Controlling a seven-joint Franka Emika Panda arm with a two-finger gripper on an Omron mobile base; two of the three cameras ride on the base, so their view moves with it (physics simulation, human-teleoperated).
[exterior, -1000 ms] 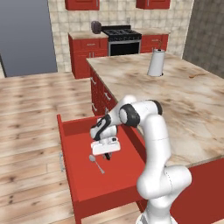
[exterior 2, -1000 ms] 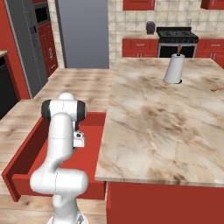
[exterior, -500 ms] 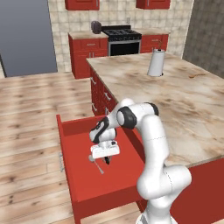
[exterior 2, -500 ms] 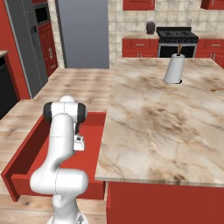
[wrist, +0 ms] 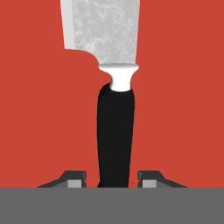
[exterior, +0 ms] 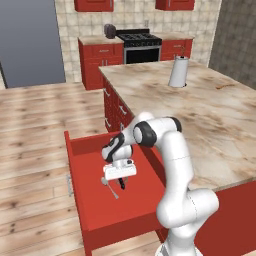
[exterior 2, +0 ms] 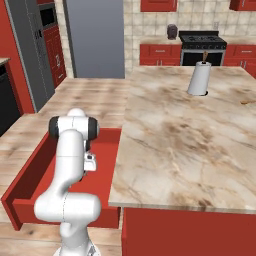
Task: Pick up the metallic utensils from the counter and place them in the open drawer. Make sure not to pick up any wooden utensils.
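Observation:
Over the open drawer (exterior: 90, 150), low above its red floor, my gripper (exterior: 120, 176) points down. In the hand view the knife (wrist: 114, 127) lies on the drawer floor, its black handle between my fingertips (wrist: 74, 177) and its silver blade pointing away. A thin red gap shows on each side of the handle, so the gripper (wrist: 112, 177) is open. The small metal spoon (exterior: 109, 186) lies in the drawer just left of the hand. Near the far right edge of the counter (exterior: 215, 120) lies a thin tan streak (exterior 2: 246, 102), too small to tell whether it is a wooden utensil.
A white paper towel roll (exterior: 178, 71) stands at the counter's far end. The drawer (exterior 2: 30, 175) juts out over the wood floor with raised side walls. A stove (exterior: 139, 42) and red cabinets line the back wall.
The hand has sunk a little lower and leftward into the drawer with the knife. Its jaws have widened off the knife handle.

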